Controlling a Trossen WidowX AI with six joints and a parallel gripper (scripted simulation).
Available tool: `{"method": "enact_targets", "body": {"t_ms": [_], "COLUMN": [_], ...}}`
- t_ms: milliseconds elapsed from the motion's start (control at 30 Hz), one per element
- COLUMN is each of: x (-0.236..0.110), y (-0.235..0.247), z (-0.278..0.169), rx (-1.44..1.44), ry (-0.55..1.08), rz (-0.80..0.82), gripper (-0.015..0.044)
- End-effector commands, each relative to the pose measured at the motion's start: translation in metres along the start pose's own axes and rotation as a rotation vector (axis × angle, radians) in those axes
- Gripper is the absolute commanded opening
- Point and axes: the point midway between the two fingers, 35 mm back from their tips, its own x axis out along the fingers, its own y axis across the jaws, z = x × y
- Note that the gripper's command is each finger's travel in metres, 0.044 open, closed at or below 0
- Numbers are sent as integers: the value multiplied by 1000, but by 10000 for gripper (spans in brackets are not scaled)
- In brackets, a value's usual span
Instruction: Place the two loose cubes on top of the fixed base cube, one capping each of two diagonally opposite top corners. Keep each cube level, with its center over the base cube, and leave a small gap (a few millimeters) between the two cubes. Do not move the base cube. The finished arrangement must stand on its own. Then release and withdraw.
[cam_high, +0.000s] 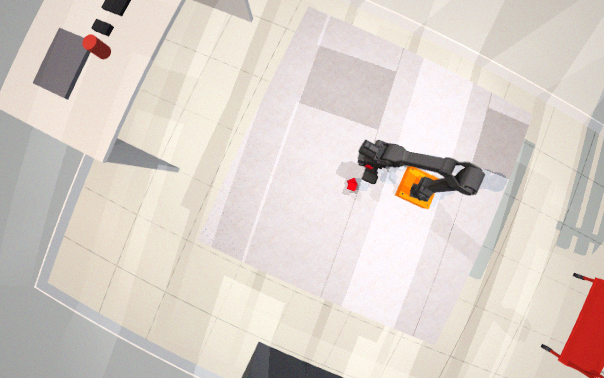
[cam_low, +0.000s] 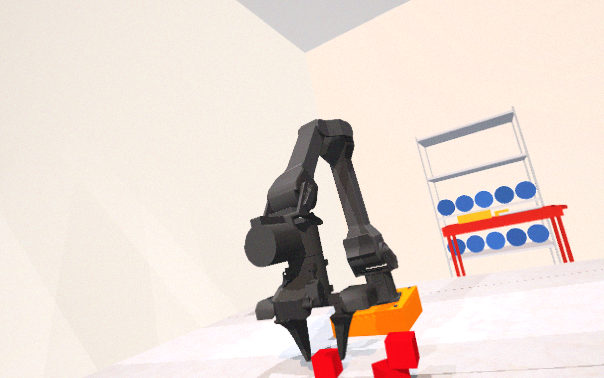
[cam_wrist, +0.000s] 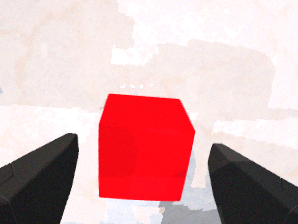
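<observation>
Three glossy red cubes showed in the exterior view: one loose red cube (cam_low: 327, 363) below the dark parallel-jaw gripper (cam_low: 322, 350), one raised cube (cam_low: 401, 348) atop a lower cube (cam_low: 386, 370). The wrist view showed only the loose cube (cam_wrist: 144, 147) on the pale table (cam_wrist: 220, 23), between spread, empty fingers.

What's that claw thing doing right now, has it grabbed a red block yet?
Gripper: open, holding nothing; its fingers stand apart on either side of a loose red cube, not touching it.
</observation>
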Motion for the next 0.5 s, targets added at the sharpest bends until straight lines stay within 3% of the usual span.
{"method": "enact_targets", "body": {"t_ms": [0,167,467], "x": [7,7,-6], "y": [1,1,0], "z": [-2,-2,1], "rx": [-3,-3,-3], "ry": [11,11,10], "rz": [4,4,4], "gripper": [239,107,105]}}
